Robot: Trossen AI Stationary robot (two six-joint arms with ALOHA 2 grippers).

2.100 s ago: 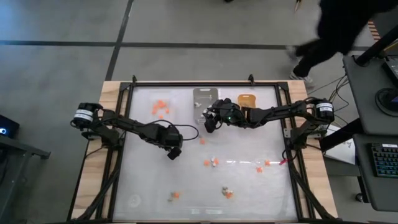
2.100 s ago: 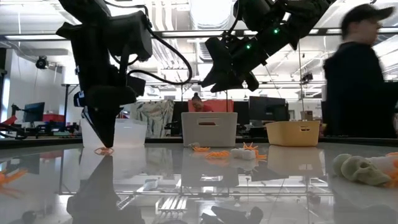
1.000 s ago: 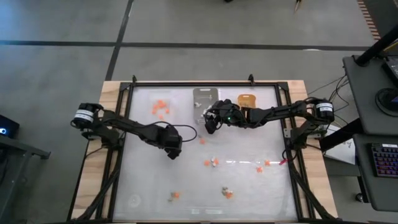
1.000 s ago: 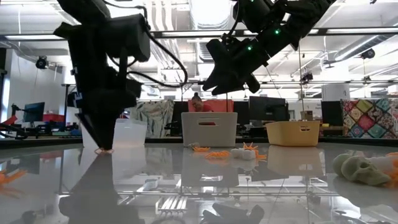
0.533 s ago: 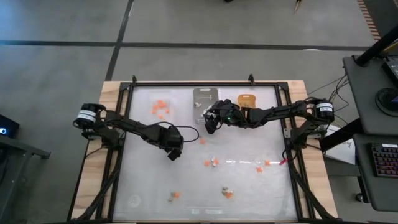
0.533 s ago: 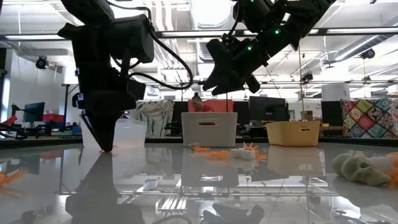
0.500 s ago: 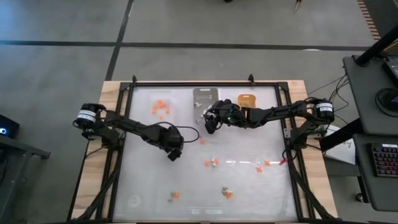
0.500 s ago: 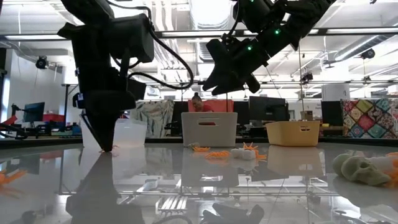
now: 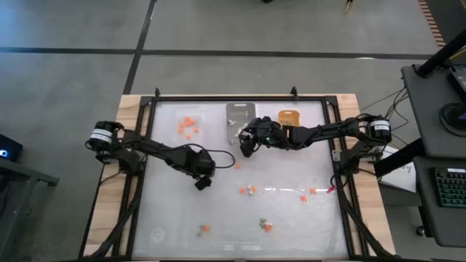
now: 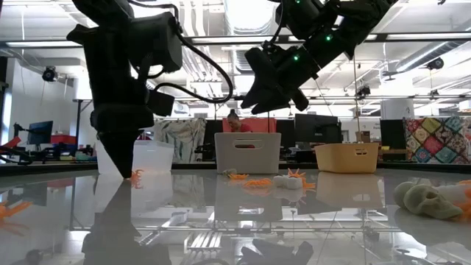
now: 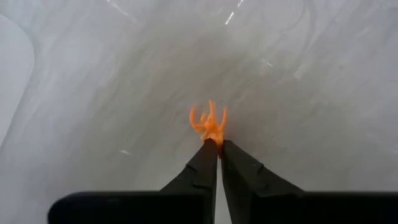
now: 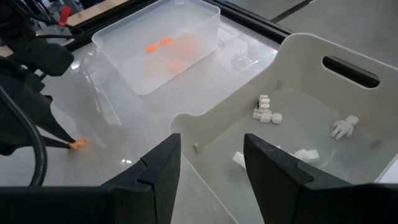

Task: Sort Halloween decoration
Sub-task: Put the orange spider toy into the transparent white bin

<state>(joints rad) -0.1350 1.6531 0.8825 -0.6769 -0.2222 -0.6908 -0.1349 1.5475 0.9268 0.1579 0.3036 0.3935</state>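
Observation:
My left gripper [image 9: 202, 183] is shut on a bright orange spider-like trinket [image 11: 209, 124] at the table's left middle, at or just above the surface. It also shows in the low view [image 10: 120, 173]. My right gripper [image 9: 246, 148] is open and empty, hovering above the near rim of the grey tray [image 9: 239, 116], which holds white trinkets [image 12: 264, 115]. The clear tray [image 9: 188, 127] holds orange trinkets [image 12: 165, 46]. An orange-yellow tray [image 9: 289, 116] stands to the right of the grey one. Loose trinkets [image 9: 247, 190] lie on the near half of the table. My left gripper pinches the orange trinket by one end [image 11: 213, 138] between its two fingertips, coming from above and pointing down. The trinket's legs [image 11: 208, 117] fan out beyond the tips. Whether it is clear of the table, I cannot tell.
Orange and white trinkets lie at the right middle [image 9: 308, 193] and near the front edge [image 9: 266, 225], [image 9: 204, 230]. A pale skull-shaped trinket [image 10: 427, 200] lies close to the low camera. A black frame [image 9: 240, 97] runs around the table top.
My left gripper has shifted slightly toward the table's near edge. In the low view the orange trinket, which lay under the fingertips, now sticks out beside them. A person at the far right has walked out of view. My right gripper has kept still.

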